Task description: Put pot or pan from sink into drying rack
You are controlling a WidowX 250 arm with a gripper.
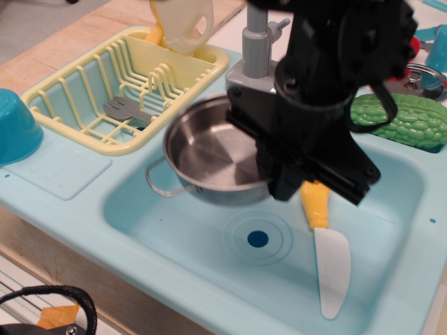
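The shiny steel pot (206,148) with a wire loop handle hangs in the air above the light-blue sink (174,230), tilted slightly. My black gripper (269,178) is shut on its right rim and holds it clear of the basin floor, above and left of the dark-blue drain dot (258,239). The pale yellow drying rack (105,91) stands to the upper left of the pot, with a grey fork (126,110) lying in it. The pot's far rim and second handle are hidden behind my arm.
A yellow-handled toy knife (327,244) lies in the sink on the right. A green bitter gourd (405,120) rests on the sink's right ledge. A blue bowl (14,125) sits at far left. A grey faucet (257,49) stands behind the sink. A steel lid (422,73) lies at the back right.
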